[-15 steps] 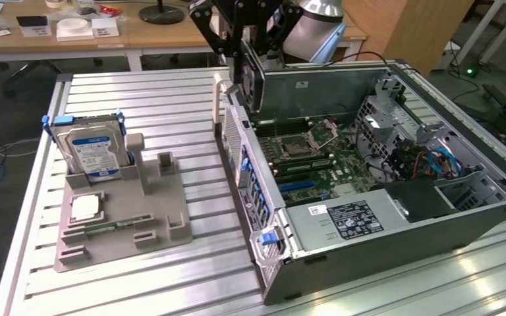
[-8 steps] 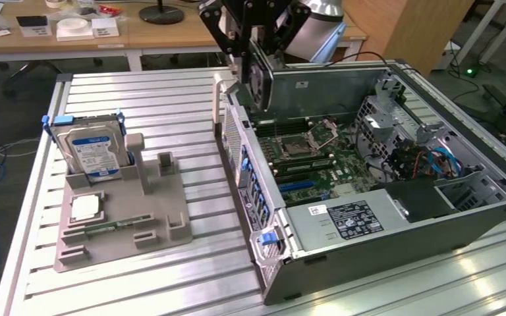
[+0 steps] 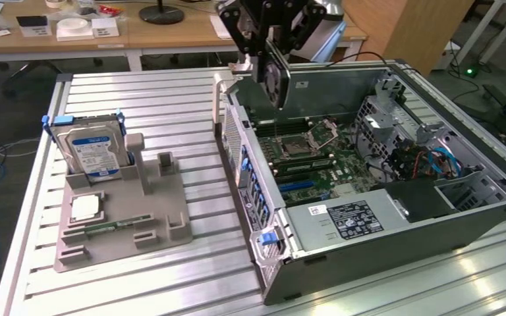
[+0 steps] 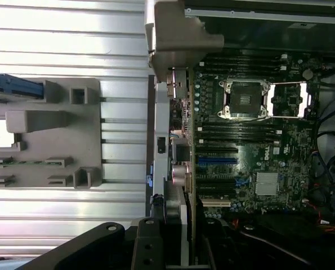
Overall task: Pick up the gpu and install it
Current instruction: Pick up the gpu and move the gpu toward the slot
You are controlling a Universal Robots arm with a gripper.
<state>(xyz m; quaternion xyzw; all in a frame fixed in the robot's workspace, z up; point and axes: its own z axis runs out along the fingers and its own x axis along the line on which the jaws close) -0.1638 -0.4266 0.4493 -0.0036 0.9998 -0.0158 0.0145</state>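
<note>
Holding the gpu (image 3: pixel 279 79) upright by its top edge, the gripper (image 3: pixel 269 41) is clamped on it at 12 o'clock in the exterior view, above the open computer case (image 3: pixel 464 220). Pickup done; card not yet seated in the motherboard (image 3: pixel 323 164) inside the case. Grey holder tray (image 3: pixel 161 220) at 9 o'clock carries hard drive (image 3: pixel 95 148) and memory stick (image 3: pixel 103 228).

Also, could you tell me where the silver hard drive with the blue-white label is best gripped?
Take the silver hard drive by its free upper edge, probably from straight above, pinching its flat faces: it stands upright in the grey holder, whose slot hides its lower end.
</note>
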